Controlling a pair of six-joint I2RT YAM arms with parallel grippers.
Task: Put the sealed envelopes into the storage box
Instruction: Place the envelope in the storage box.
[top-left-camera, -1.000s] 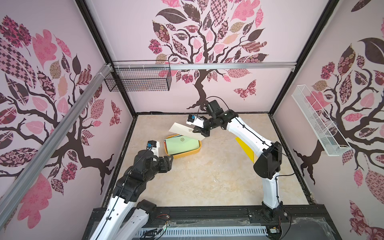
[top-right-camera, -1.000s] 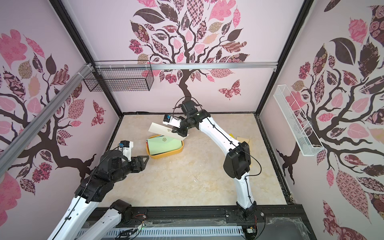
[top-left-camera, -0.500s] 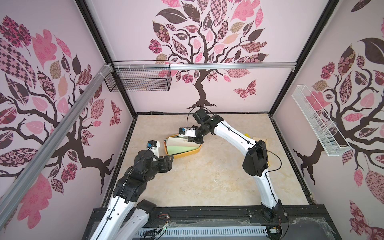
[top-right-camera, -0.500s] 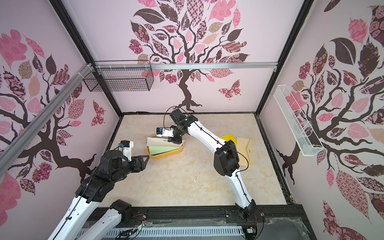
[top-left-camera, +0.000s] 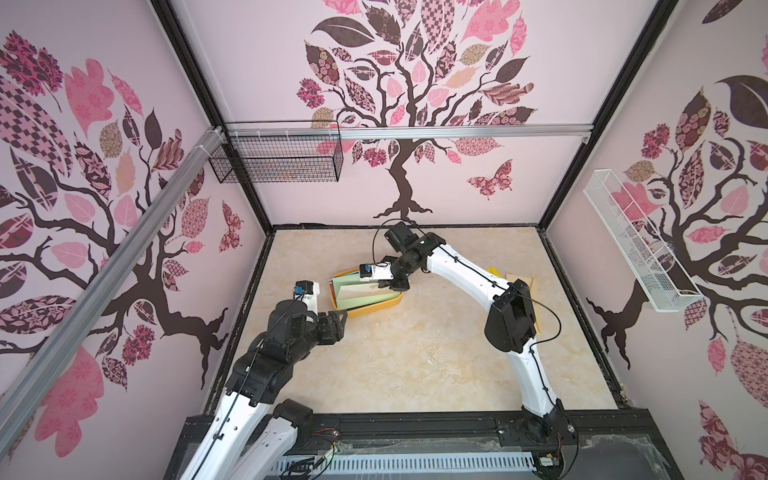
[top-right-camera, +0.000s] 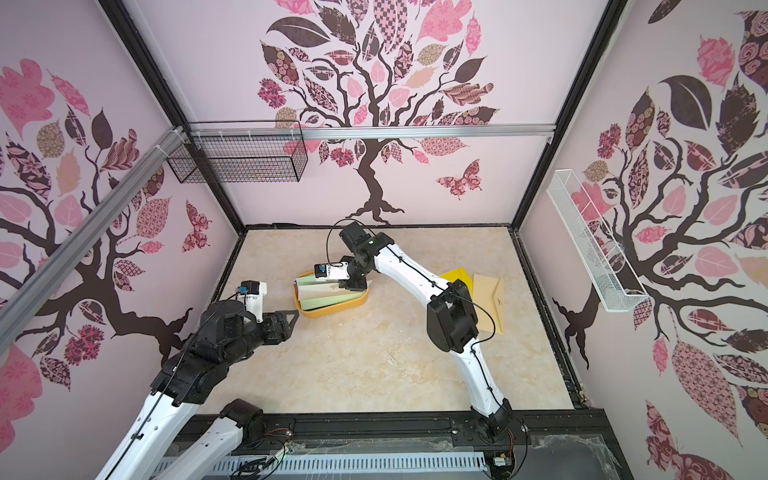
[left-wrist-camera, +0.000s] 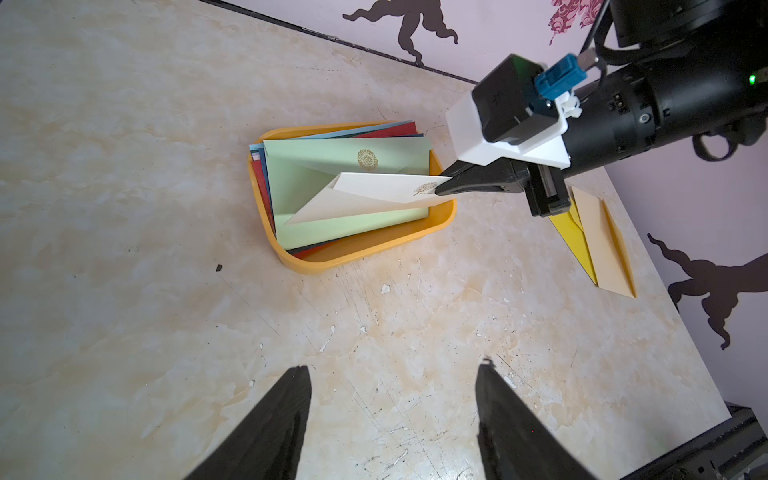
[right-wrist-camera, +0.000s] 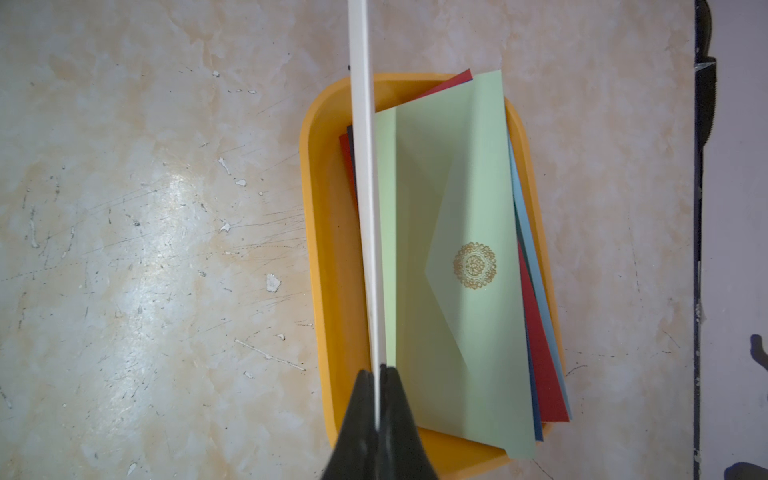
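Currently, right gripper (left-wrist-camera: 440, 189): pinched shut on one end of the cream envelope (left-wrist-camera: 374, 197), which hangs tilted over the box (left-wrist-camera: 361, 249).
Left gripper (left-wrist-camera: 395, 368): wide open, empty, at the box's 7 o'clock in both top views.
Risk: let go on this slant, the cream envelope may skid off the green envelope (left-wrist-camera: 324, 183) and over the rim.
On table: yellow envelope (left-wrist-camera: 575, 241), tan envelope (left-wrist-camera: 602, 245), at the box's 3 o'clock.

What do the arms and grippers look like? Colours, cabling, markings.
Both arms, left arm and right arm, have white links, black joints and black cables running along them. The left gripper and right gripper have black tapered fingers. Each wrist carries a white mount with a black camera and blue connector. No markings legible.
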